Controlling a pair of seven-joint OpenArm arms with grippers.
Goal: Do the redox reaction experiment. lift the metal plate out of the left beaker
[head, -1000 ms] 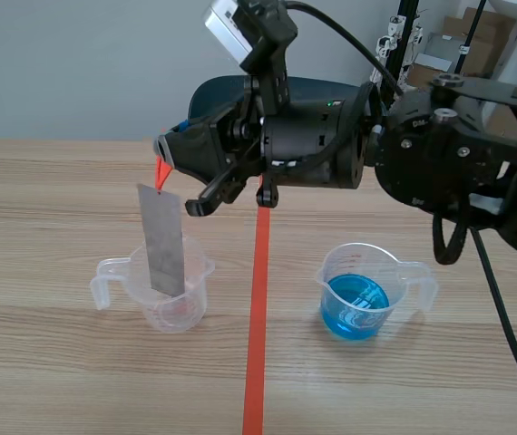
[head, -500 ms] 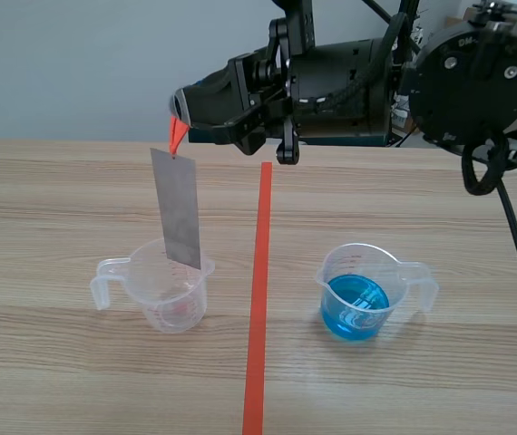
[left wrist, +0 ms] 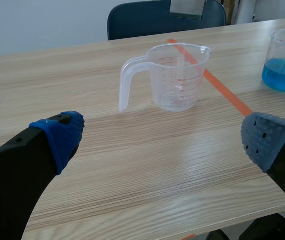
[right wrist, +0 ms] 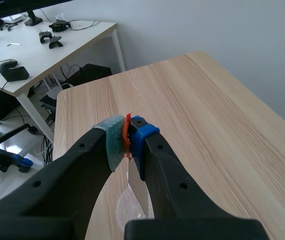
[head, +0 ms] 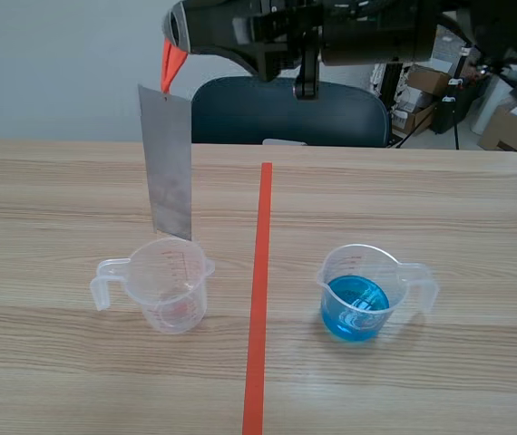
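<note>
The scene view's top edge cuts off the right arm (head: 367, 32). The left wrist view shows only the plate's (left wrist: 187, 6) lower end; the right pincer (right wrist: 127, 136) covers most of it in its own view.

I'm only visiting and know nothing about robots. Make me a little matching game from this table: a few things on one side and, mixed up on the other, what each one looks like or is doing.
Things:
1. metal plate
2. left beaker
3. right beaker
4. left pincer

States:
a. holds blue liquid
b. open, nothing between its fingers
c. hangs in the air by an orange tab gripped in the right pincer
d. clear, no plate inside

Pairs: 1-c, 2-d, 3-a, 4-b.
</note>
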